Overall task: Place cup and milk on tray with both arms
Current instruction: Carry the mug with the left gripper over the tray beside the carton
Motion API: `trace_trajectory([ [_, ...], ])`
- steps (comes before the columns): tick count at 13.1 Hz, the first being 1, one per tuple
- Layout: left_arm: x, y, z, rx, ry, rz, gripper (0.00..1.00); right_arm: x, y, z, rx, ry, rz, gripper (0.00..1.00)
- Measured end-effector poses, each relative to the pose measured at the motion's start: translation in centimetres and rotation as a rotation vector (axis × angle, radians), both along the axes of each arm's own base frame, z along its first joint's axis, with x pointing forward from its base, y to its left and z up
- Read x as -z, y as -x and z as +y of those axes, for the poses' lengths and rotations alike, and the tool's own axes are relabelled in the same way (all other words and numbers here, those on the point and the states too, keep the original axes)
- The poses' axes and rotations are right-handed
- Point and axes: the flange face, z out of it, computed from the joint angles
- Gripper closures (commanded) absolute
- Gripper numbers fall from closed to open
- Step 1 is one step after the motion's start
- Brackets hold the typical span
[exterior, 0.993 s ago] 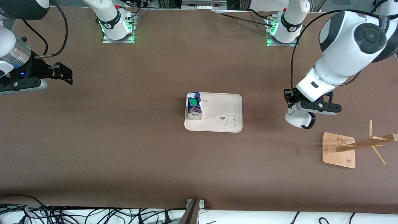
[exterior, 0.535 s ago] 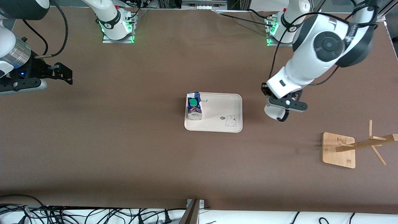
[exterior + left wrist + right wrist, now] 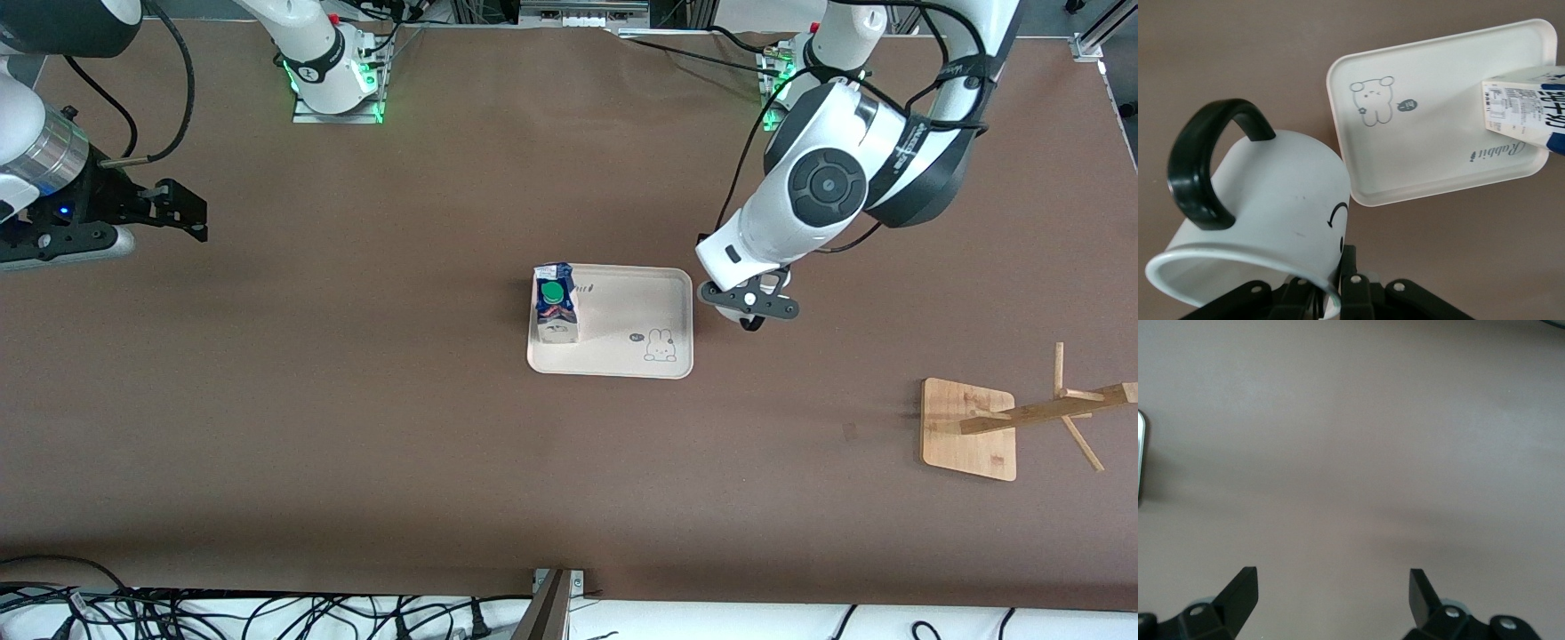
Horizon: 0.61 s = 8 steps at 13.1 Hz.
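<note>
Left gripper (image 3: 752, 313) clamped on cup (image 3: 1265, 207) rim, just beside tray (image 3: 676, 283), ready for placing beside milk (image 3: 555, 304). Right gripper (image 3: 1331, 593) spread, empty, waiting over worktop (image 3: 356, 427).

1. In the front view the cup (image 3: 745, 316) is almost wholly hidden under the left arm (image 3: 822, 191).
2. The left wrist view's edge cuts off the milk (image 3: 1528, 107).
3. The wooden stand (image 3: 1022, 422) runs off the frame's right edge.
</note>
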Motion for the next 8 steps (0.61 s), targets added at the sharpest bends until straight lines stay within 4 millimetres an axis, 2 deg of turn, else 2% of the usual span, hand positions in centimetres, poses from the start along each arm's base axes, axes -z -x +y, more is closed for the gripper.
trace_trajectory([
  [3, 0.8, 0.3, -5.6, 0.016, -0.029, 0.090, 1.00, 0.0, 0.0, 0.0, 0.000, 0.000, 0.000, 0.00],
  [4, 0.6, 0.3, -6.8, 0.008, -0.041, 0.109, 1.00, 0.0, 0.0, 0.0, 0.000, 0.000, 0.000, 0.00],
  [6, 0.0, 0.0, -7.4, 0.004, -0.044, 0.121, 1.00, 0.0, 0.0, 0.0, 0.000, 0.000, 0.000, 0.00],
  [7, 0.2, 0.0, -7.7, 0.005, -0.048, 0.129, 1.00, 0.0, 0.0, 0.0, 0.000, 0.000, 0.000, 0.00],
  [8, 1.6, 0.3, -8.4, -0.013, -0.066, 0.149, 1.00, 0.0, 0.0, 0.0, 0.000, 0.000, 0.000, 0.00],
])
